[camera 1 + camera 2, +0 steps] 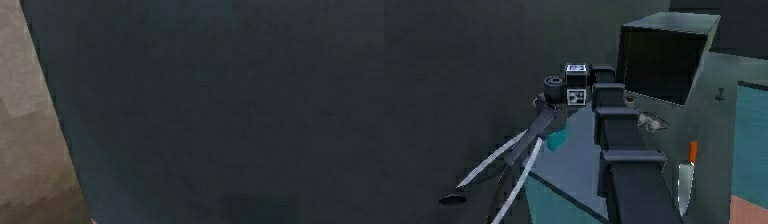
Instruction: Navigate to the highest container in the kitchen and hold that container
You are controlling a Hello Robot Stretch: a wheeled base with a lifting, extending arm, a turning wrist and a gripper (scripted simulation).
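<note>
A small teal thing (559,138) lies just beside the gripper (476,200), near the base of its thin fingers (504,158) and left of the arm (619,150); what it is, and whether the gripper holds anything, cannot be told; a dark box (669,55) stands on the counter (729,130); the forward view's dark surface (220,110) is hard to make out.

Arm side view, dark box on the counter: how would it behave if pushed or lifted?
The dark box looks rigid, with flat faces and square edges: probably stiff, no rolling. It sits flat on the counter and is broad, so a push would likely slide it rather than tip it. Its bulk suggests it is heavy to lift.
</note>
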